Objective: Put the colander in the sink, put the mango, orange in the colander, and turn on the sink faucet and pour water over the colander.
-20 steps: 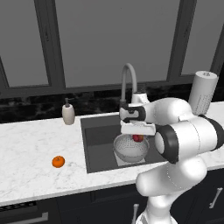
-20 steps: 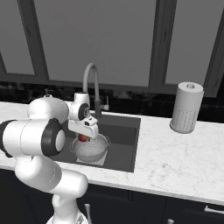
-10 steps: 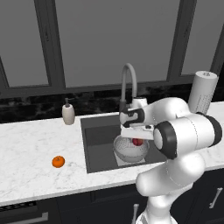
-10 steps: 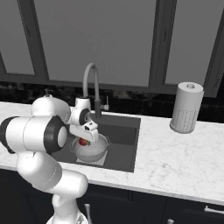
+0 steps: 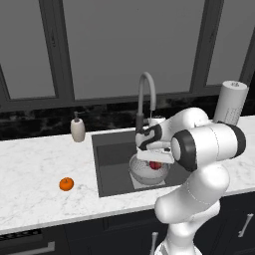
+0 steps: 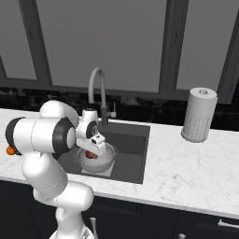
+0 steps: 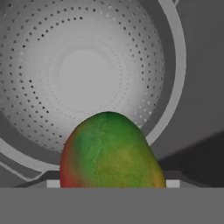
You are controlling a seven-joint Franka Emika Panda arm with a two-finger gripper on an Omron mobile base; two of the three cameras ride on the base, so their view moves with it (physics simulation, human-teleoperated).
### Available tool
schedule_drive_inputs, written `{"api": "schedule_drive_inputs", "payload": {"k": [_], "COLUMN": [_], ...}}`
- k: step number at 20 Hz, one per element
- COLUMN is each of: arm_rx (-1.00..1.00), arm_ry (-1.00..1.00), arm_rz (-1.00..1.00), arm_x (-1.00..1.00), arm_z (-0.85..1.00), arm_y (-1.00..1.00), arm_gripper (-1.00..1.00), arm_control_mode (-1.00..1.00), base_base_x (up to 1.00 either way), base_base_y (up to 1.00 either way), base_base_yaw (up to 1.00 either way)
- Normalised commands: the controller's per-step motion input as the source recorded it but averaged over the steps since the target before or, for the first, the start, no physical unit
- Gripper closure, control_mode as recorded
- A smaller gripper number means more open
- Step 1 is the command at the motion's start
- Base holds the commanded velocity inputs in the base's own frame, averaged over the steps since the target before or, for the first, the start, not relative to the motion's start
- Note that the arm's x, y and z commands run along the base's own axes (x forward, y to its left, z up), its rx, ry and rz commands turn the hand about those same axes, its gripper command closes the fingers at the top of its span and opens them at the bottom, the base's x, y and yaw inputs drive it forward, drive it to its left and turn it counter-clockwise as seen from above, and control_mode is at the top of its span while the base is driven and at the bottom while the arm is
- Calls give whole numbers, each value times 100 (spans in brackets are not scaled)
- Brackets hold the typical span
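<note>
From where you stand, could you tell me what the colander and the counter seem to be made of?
The colander looks like brushed or satin metal: silvery-grey, with rows of small punched holes and a soft sheen on its rim. The counter looks like polished marble or a marble-look stone: white with fine grey veining. As the scene is rendered, both are judged from appearance only.

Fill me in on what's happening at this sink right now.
The robot arm is holding the mango in its end effector just above the colander, which already sits in the sink. The colander's bowl looks empty in the hand view, so the mango has not been dropped in yet. The orange lies on the counter left of the sink. No water shows at the sink faucet.
</note>
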Motion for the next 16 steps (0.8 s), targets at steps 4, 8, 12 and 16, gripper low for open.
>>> {"api": "schedule_drive_inputs", "payload": {"k": [4,8,12,16], "arm_rx": [0,0,0,0], "arm_ry": [0,0,0,0], "arm_rz": [-2,-1,0,0], "arm_x": [16,15,6,0], "arm_z": [-24,-26,-24,-25], "arm_y": [0,0,0,0], "arm_gripper": [100,100,100,100], "arm_control_mode": [-100,-100,-100,-100], "base_base_x": [0,0,0,0], "base_base_y": [0,0,0,0], "base_base_yaw": [0,0,0,0]}}
